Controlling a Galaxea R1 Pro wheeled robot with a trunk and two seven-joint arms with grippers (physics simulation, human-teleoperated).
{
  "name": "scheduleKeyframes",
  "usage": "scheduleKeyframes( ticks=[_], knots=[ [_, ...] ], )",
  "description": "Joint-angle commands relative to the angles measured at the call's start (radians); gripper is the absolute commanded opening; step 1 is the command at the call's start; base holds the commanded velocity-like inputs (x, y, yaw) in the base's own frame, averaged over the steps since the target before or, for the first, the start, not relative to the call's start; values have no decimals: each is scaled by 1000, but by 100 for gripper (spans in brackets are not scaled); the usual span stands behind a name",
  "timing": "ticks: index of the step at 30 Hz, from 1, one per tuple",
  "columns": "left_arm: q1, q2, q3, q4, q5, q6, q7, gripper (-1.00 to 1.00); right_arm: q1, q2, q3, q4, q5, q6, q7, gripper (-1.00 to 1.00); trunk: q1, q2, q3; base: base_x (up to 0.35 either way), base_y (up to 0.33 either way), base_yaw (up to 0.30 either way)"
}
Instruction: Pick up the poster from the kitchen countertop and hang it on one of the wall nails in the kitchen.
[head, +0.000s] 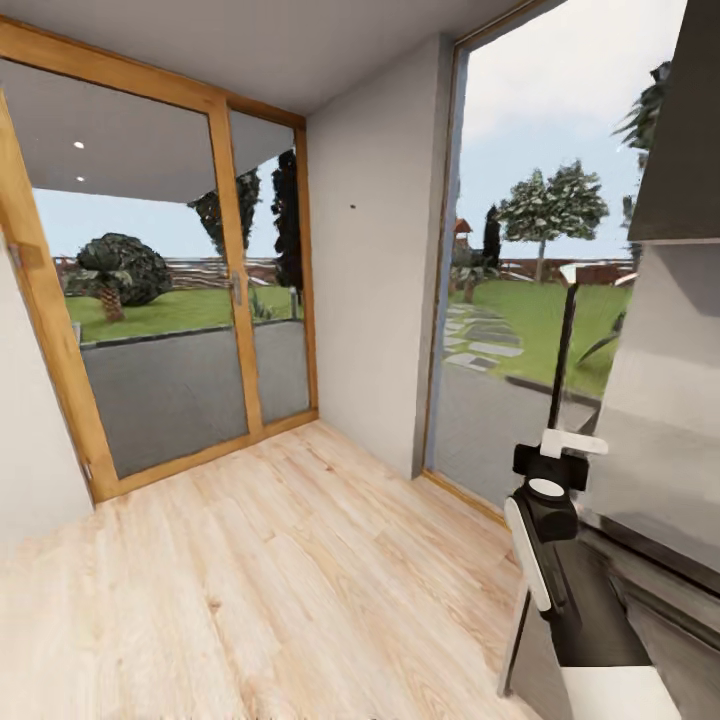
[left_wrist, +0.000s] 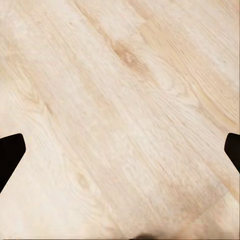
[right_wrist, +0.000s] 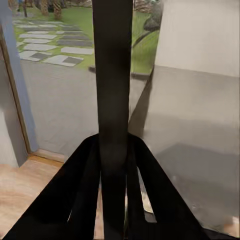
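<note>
A corner of a room is shown from the head view: a pale wooden floor, a wood-framed glass door at left, and a plain grey-white wall panel between it and a tall window. A wall nail is seen as a dark speck high on that panel. The right gripper is raised at lower right, its fingers pinched on the poster, which is seen edge-on as a thin dark upright strip. The glossy grey counter lies just beside it. In the left wrist view, the left gripper is spread wide above the floor.
</note>
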Motion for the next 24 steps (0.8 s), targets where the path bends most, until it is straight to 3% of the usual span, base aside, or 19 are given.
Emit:
scheduleKeyframes(
  ticks=[1, 8, 12, 13, 15, 19, 22, 24],
  knots=[
    [0, 0, 0, -1, 0, -2, 0, 100, -1, 0, 1, -1, -2, 5, -3, -100, 0, -1, -1, -103, 287, 275],
    [0, 0, 0, -1, 0, -2, 0, 100, -1, 1, 2, 0, -3, 5, -1, -100, 0, -1, 2, -97, 287, 275],
    [0, 0, 0, -1, 0, -2, 1, 100, -1, 2, 55, 0, -3, 4, 2, -100, 0, -1, 4, -24, 291, 234],
    [0, 0, 0, -1, -1, -2, 1, 100, 2, 2, 87, 0, -5, 4, 6, -100, 0, -1, 4, -8, 259, 92],
    [0, 0, 0, -1, -1, -2, 1, 100, 10, 1, 130, 1, -46, 4, 66, -100, 0, -1, 4, -3, 115, 39],
    [0, 0, 0, 0, -1, -2, 1, 100, 14, -1, 148, 1, -114, 3, 188, -100, 0, -1, 4, -2, 53, 18],
    [0, 0, 0, -1, 0, -2, 0, 100, 32, -7, 156, 4, -157, 0, 371, -100, 0, -1, 4, -1, 18, 6],
    [0, 0, 0, -1, 0, -2, 0, 100, 83, -15, 156, 4, -170, -8, 525, -100, 0, -1, 4, 0, 6, 2]
  ],
)
